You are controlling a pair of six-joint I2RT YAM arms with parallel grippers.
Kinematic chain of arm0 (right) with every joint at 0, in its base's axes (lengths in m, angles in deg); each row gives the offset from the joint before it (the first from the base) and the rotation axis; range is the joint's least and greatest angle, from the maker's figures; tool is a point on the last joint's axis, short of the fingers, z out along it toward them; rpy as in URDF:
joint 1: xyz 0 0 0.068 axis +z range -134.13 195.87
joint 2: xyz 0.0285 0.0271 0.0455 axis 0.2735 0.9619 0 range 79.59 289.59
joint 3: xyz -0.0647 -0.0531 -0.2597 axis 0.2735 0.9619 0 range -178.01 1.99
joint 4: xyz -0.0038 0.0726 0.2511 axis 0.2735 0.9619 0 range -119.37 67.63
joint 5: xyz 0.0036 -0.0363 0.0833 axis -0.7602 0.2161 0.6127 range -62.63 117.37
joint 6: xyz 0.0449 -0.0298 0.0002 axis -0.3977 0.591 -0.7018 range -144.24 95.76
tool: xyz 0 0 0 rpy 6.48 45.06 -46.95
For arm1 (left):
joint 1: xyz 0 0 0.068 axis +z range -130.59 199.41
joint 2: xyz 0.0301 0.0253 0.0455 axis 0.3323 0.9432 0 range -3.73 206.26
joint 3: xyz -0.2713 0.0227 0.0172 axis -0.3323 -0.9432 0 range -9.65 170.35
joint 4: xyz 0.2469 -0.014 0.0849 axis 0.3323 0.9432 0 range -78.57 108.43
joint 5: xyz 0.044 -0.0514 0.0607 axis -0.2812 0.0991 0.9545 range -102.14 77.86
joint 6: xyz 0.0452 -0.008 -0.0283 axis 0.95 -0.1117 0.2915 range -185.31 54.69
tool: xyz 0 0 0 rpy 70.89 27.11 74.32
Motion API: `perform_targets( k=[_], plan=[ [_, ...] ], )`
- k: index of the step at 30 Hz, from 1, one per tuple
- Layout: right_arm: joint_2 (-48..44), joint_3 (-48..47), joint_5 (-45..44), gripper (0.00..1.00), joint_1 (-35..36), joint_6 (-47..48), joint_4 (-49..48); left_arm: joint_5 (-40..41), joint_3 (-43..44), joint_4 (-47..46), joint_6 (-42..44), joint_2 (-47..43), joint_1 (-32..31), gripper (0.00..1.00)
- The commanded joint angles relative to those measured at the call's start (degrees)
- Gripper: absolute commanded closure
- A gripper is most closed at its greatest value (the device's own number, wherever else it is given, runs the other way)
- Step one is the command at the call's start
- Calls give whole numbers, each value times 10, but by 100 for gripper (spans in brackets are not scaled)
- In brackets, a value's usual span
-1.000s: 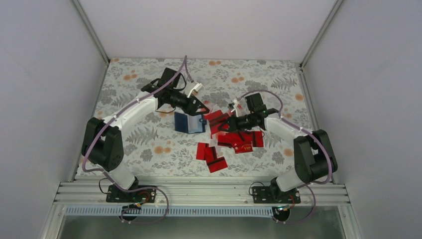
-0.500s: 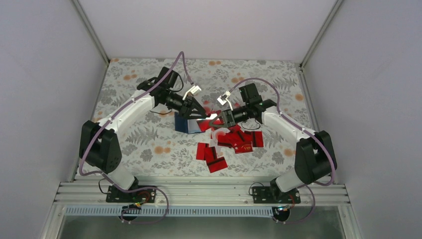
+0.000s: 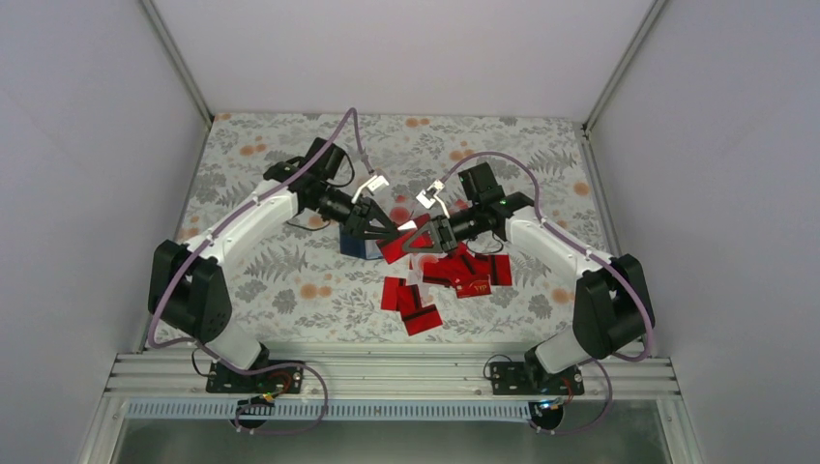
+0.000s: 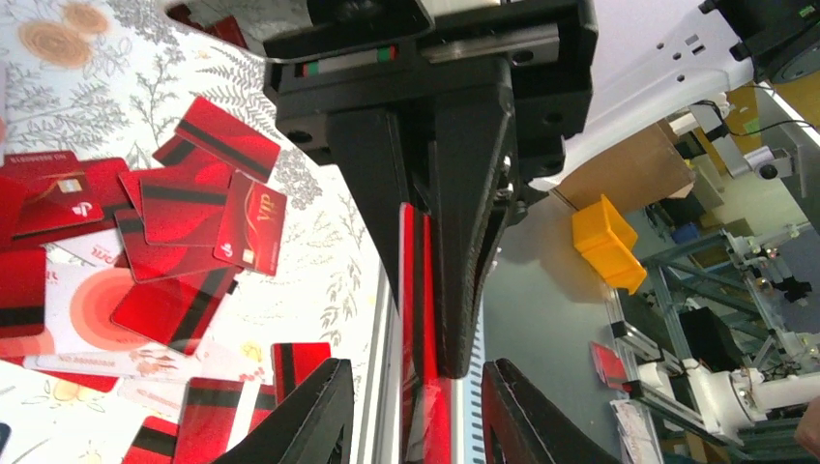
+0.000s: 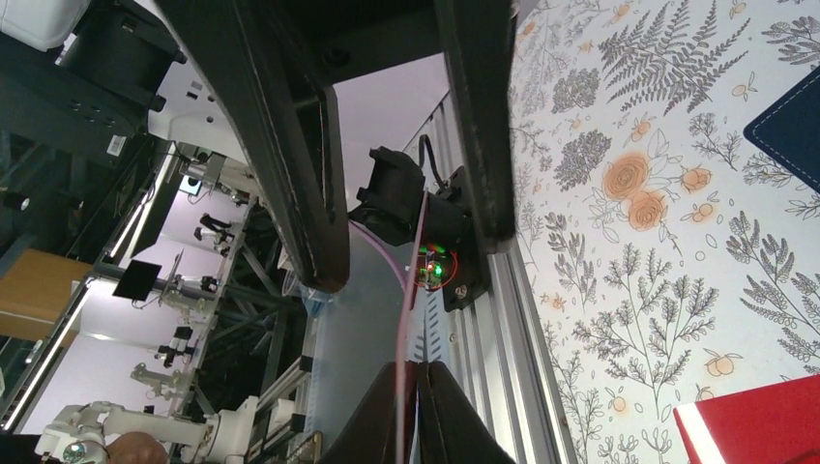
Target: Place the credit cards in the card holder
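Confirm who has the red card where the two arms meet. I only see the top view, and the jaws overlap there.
Observer: The left wrist view shows the card edge-on, pinched in the right jaws and reaching in between the left jaws.
Operator: Are the left jaws closed on it?
Observer: Not yet. That view shows a gap on either side of the card.
Operator: And the card holder? The left arm covers most of it for me.
Observer: The right wrist view shows one navy corner of it lying flat on the floral cloth.
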Motion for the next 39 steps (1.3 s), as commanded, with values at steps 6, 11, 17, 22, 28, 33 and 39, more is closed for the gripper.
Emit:
perform_targets(
  k=[6, 11, 17, 22, 28, 33, 39],
  plan=[
    [-14, -24, 17, 96, 11, 17, 18, -17, -37, -2, 3, -40, -3, 76],
    [-6, -28, 20, 96, 19, 19, 19, -40, -32, -3, 7, -20, -4, 84],
    [-4, -36, 15, 96, 23, 21, 21, -51, -26, 1, 9, -9, -7, 88],
    [-11, -35, 13, 96, 25, 20, 20, -51, -41, -5, 5, -19, -7, 85],
    [-18, -35, -8, 95, 25, 12, 14, -73, -47, -7, 4, -22, -7, 97],
    [-22, -40, -102, 52, 25, -42, -7, -52, -39, -14, -26, -34, 9, 98],
    [-9, 14, -290, 36, 23, -212, -114, 82, -60, -43, -107, -88, 42, 98]
  ],
)
